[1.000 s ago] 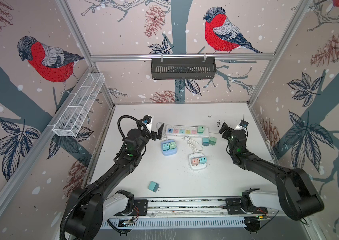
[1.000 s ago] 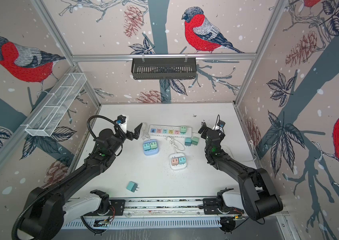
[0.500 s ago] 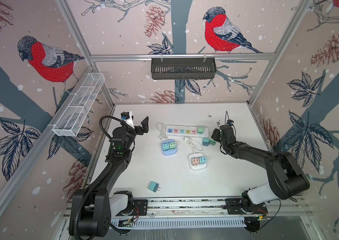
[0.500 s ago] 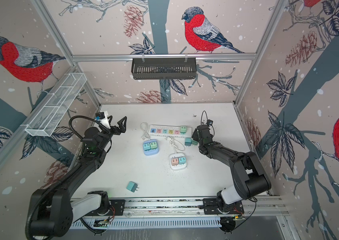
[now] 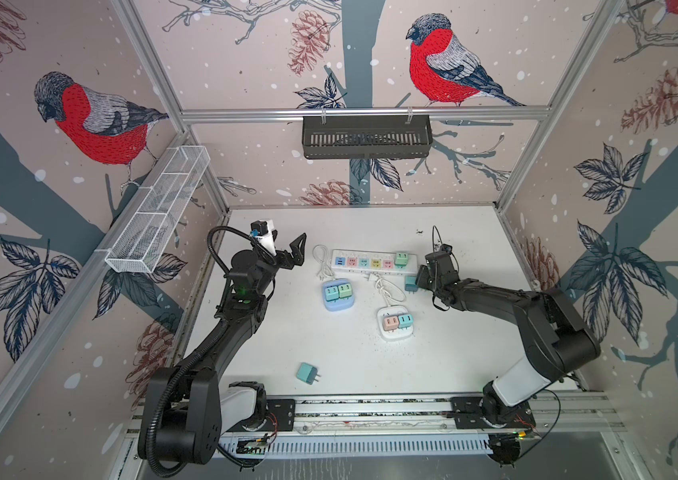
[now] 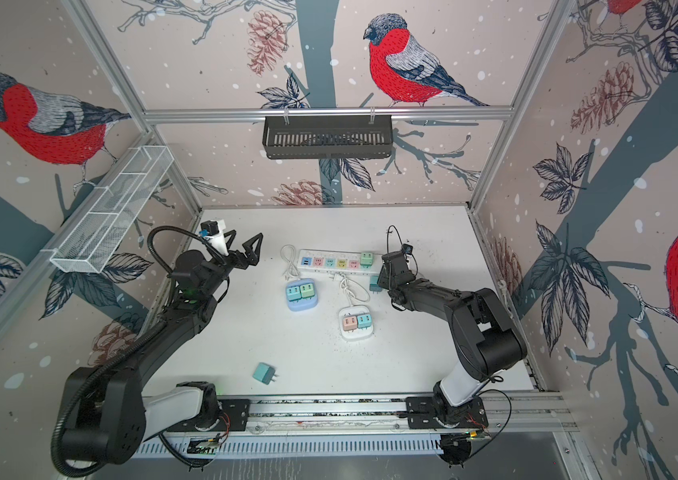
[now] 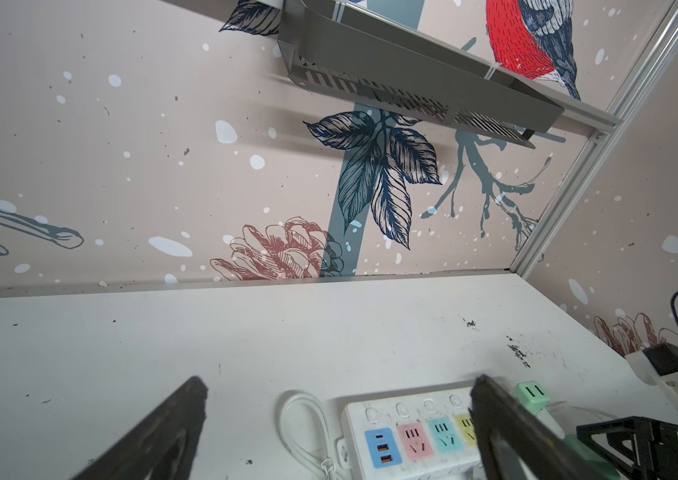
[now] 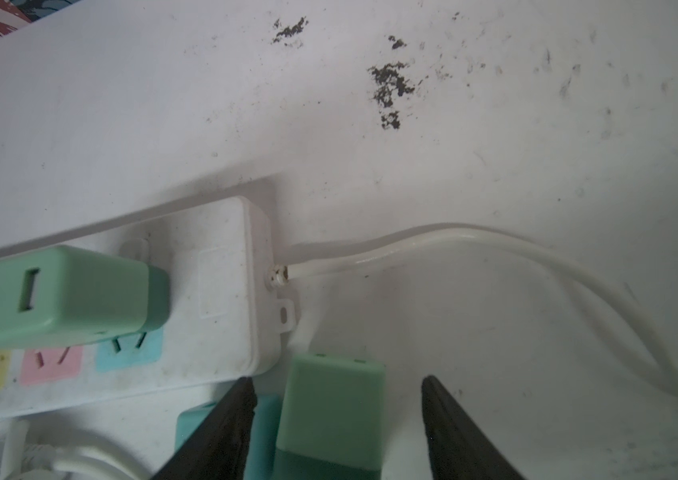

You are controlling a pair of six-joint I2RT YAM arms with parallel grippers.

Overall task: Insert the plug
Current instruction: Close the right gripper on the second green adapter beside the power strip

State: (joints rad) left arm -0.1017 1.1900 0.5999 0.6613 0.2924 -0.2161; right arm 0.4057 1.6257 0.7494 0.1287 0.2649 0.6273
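Right wrist: green plug (image 8: 54,291) seated in power strip (image 8: 220,291).

Light was bright, even and diffuse in both top views, falling from overhead: the black shelf (image 5: 366,135) at 12 o'clock threw a soft shadow on the wall just under it, and the white table (image 5: 453,353) carried only faint, short shadows. Wide-angle distortion splayed the frame posts (image 5: 150,66) outward toward 10 and 2 o'clock. In the left wrist view the shelf edge smeared slightly, and the left gripper's fingers (image 7: 154,436) were dark and blurred. The right wrist view was hazy and cool-tinted, with the right gripper's fingers (image 8: 220,432) out of focus.
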